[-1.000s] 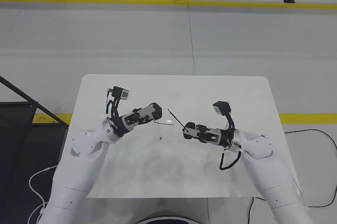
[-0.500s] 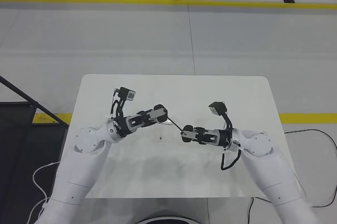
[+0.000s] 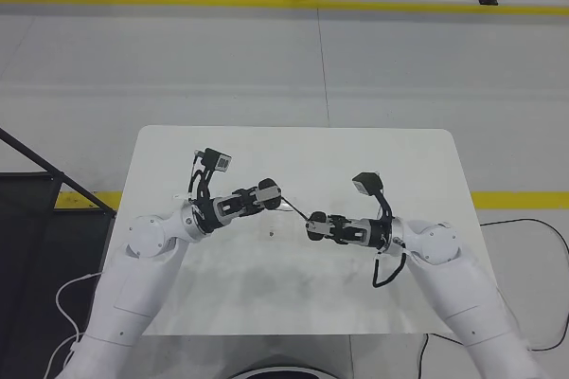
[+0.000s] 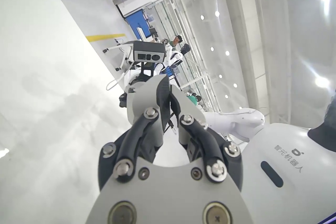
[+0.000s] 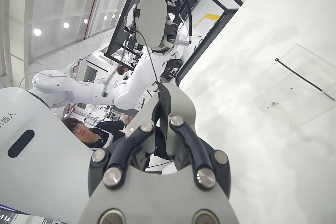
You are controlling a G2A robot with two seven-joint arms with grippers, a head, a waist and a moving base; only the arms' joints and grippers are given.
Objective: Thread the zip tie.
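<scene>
Black zip tie point(image 3: 294, 209) spans centre frame, pinched by my right gripper point(image 3: 312, 225), the left gripper still closing on the other end. I should align tip with head squarely, feeding slowly.

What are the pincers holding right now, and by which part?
The zip tie, strung between them: the right pincer grips one end, and the left pincer is still closing on the other end.

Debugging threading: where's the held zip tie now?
In the top view, the zip tie runs between the left gripper and the right gripper, over the table's middle.
</scene>
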